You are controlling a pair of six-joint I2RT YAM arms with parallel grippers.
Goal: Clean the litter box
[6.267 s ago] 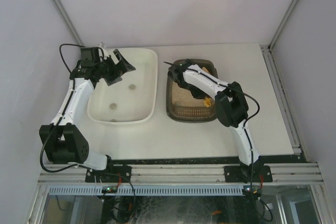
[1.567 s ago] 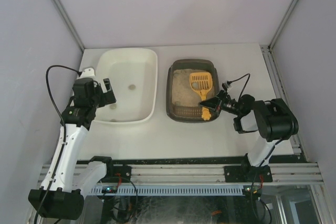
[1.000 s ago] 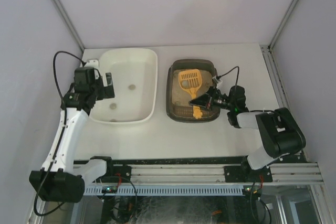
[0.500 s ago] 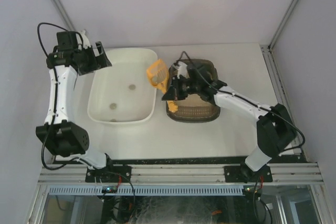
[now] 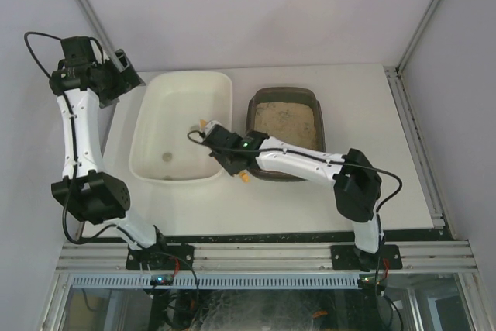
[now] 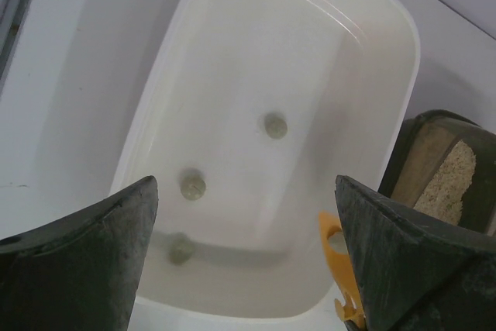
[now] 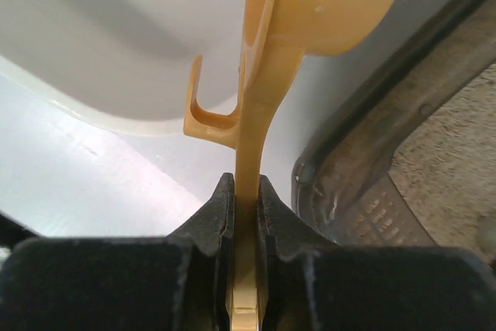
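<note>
Scoop (image 7: 256, 75) moved to tub (image 6: 310, 52); three clumps (image 6: 275, 125) inside.

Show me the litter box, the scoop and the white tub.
litter box (image 5: 284, 93), top external view, far rim.
scoop (image 7: 249, 129), right wrist view, handle below the bowl.
white tub (image 6: 256, 60), left wrist view, floor with three grey lumps.

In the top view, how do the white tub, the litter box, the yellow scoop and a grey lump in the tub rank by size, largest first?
1. white tub
2. litter box
3. grey lump
The yellow scoop is mostly hidden under the right arm, so its place is unsure.
</note>
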